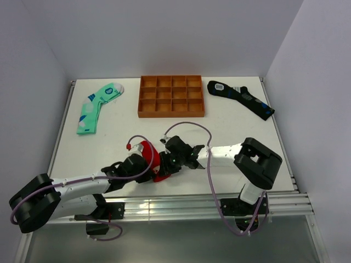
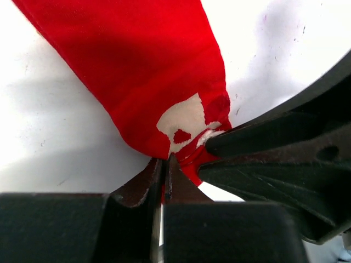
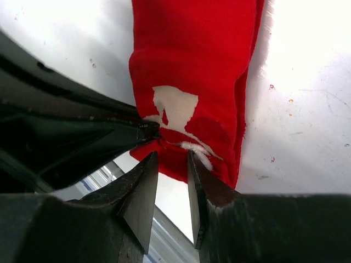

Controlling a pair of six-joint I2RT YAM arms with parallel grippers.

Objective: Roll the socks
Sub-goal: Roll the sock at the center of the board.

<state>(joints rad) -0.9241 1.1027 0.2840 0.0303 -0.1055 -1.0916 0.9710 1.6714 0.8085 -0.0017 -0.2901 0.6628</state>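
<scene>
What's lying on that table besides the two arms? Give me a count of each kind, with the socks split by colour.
red sock: 1
green patterned sock: 1
black sock: 1
orange divided tray: 1
Total: 4 things, 3 of them socks

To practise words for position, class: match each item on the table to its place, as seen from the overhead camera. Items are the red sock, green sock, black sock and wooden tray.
Items:
1. red sock
2. green sock
3. black sock
4. wooden tray

Places:
A. far right
B. far middle
C. near edge, middle
D. far left

Pairs: 1-C, 2-D, 3-A, 4-B
</scene>
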